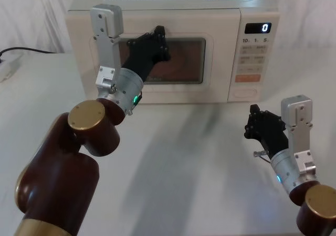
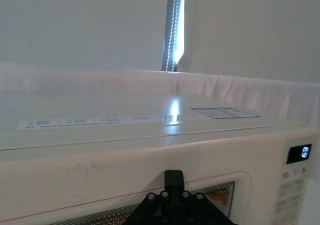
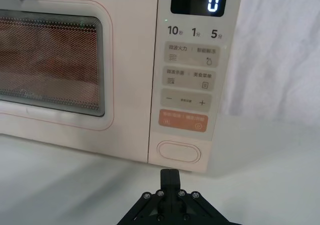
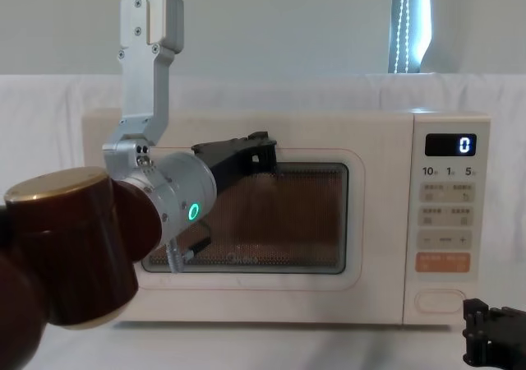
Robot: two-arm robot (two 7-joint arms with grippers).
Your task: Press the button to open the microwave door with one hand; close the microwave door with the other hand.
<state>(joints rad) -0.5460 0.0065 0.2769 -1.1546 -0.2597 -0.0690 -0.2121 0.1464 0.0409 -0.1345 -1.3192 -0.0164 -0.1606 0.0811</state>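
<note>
The cream microwave [image 1: 173, 10] stands at the back of the table, its display showing "0". The microwave door [image 1: 178, 93] lies flush with the front, shut. My left gripper [image 1: 159, 34] is shut, and its tips rest at the door's upper edge above the dark window; the same left gripper [image 2: 173, 176] points at the door [image 2: 100, 180] from close by. The wide oval button [image 3: 179, 151] sits at the bottom of the control panel. My right gripper [image 3: 169, 174], shut and holding nothing, hovers low over the table a short way in front of the button [image 1: 245, 92], apart from it.
A white cloth covers the table [image 1: 184, 157] in front of the oven. A black cable and a white plug strip [image 1: 6, 68] lie at the far left. An orange rectangular button [image 3: 183, 120] sits just above the oval one.
</note>
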